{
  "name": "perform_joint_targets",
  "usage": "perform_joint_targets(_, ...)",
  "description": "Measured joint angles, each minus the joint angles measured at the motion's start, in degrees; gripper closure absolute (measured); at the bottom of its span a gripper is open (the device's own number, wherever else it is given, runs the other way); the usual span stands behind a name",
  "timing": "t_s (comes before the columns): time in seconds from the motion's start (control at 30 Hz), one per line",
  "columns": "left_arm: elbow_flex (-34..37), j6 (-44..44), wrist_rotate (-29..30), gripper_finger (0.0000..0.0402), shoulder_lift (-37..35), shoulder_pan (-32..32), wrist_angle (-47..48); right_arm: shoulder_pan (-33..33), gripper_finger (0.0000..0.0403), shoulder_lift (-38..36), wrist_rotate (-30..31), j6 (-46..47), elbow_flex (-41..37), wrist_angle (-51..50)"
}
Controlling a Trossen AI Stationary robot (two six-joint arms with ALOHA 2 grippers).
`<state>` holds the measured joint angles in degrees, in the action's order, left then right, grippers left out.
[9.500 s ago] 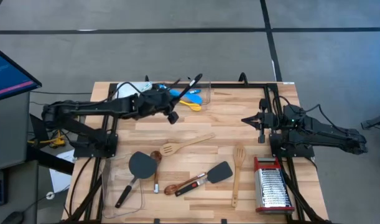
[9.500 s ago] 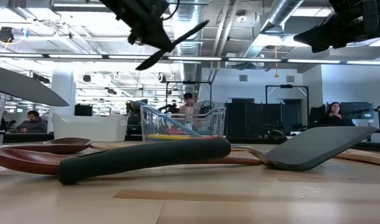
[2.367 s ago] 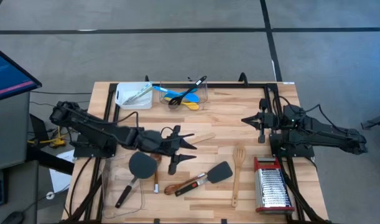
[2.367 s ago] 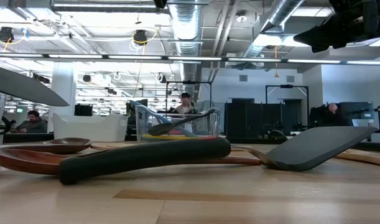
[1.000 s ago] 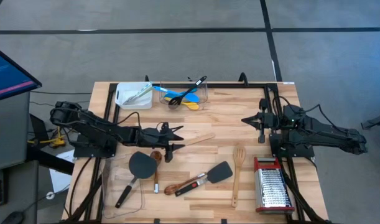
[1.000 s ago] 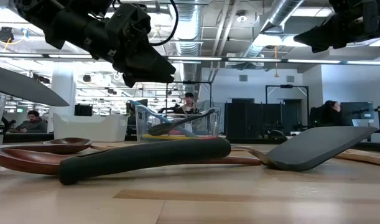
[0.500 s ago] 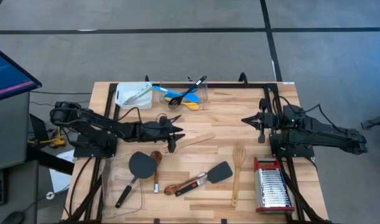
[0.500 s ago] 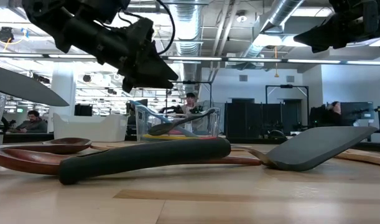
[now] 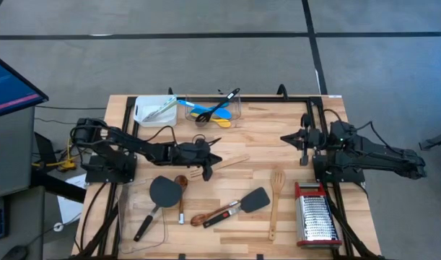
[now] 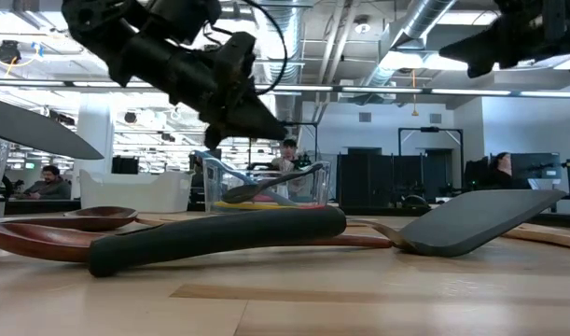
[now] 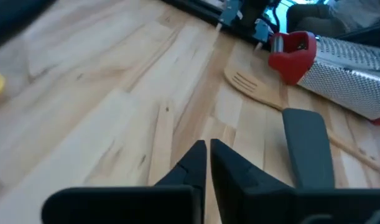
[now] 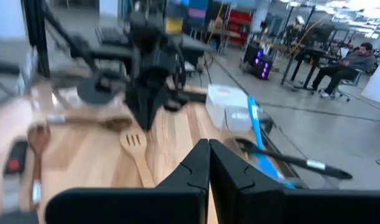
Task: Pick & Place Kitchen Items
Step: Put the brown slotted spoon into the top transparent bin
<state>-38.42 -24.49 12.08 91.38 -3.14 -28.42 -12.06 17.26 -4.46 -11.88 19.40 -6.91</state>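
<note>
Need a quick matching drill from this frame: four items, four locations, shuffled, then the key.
Items:
1. black slotted spoon
2. box grater
3. left gripper
4. right gripper

Places:
A. above the slotted wooden spatula, fingers shut
B. in the clear tub at the far edge
C. near right corner of the table
D. parked at the right side, fingers shut

Pairs: 1-B, 2-C, 3-A, 4-D

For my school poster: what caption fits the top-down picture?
Left claw shut above a wooden slotted spatula; right claw waits.
</note>
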Motion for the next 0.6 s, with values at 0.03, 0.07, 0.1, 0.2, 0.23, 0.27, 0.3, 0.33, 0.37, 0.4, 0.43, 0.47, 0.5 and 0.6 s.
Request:
perform_joint_targets(0.03,-0.3,1.7,0.0,0.0398,0.1,0.0,0.0,0.0,0.0403,0.0,-0.1,1.1,0.0,1.1)
perform_joint_targets(0.07,-0.3,2.9,0.0,0.0398,-0.1,0.0,0.1,0.0,0.0403,0.0,-0.2,2.2,0.0,2.0)
perform_joint_targets(0.1,-0.3,3.8,0.0,0.0399,-0.4,0.0,0.2,0.0,0.0403,0.2,-0.6,2.9,0.0,2.8)
perform_joint_targets(0.2,-0.3,5.4,0.0,0.0399,-2.9,-0.2,2.9,0.1,0.0403,3.5,-3.2,3.4,0.0,4.3)
perform_joint_targets(0.23,-0.3,6.0,0.1,0.0399,-3.9,-0.4,4.3,0.1,0.0403,5.1,-3.5,3.5,0.0,5.0)
perform_joint_targets(0.27,-0.3,6.3,0.0,0.04,-4.9,-0.5,6.2,0.1,0.0403,6.6,-3.6,3.9,0.0,6.4)
perform_joint_targets(0.3,-0.3,6.3,0.0,0.04,-6.0,-0.7,9.0,0.1,0.0403,8.4,-3.6,4.3,0.0,7.7)
perform_joint_targets(0.33,-0.2,6.1,0.0,0.04,-7.2,-1.0,11.1,0.1,0.0403,10.4,-3.6,4.6,0.0,9.4)
perform_joint_targets(0.37,-0.2,5.7,0.0,0.04,-8.3,-1.3,12.5,0.2,0.0403,12.6,-3.5,5.0,0.0,11.1)
perform_joint_targets(0.4,-0.3,4.9,0.1,0.04,-9.3,-1.6,14.3,0.4,0.0403,14.8,-3.5,5.3,0.0,12.5)
perform_joint_targets(0.43,-0.3,3.8,0.1,0.04,-10.4,-2.0,16.4,0.6,0.0403,17.4,-3.5,5.5,0.0,14.2)
perform_joint_targets(0.47,-0.3,2.4,0.1,0.04,-11.2,-2.4,18.1,0.9,0.0403,19.7,-3.5,5.5,0.0,16.1)
perform_joint_targets(0.5,-0.3,1.0,0.1,0.04,-11.8,-2.9,19.4,1.2,0.0403,21.9,-3.5,5.5,0.0,17.8)
perform_joint_targets(0.6,-0.3,-1.3,0.1,0.04,-12.5,-4.0,24.4,2.0,0.0403,28.2,-3.5,5.5,0.0,22.7)
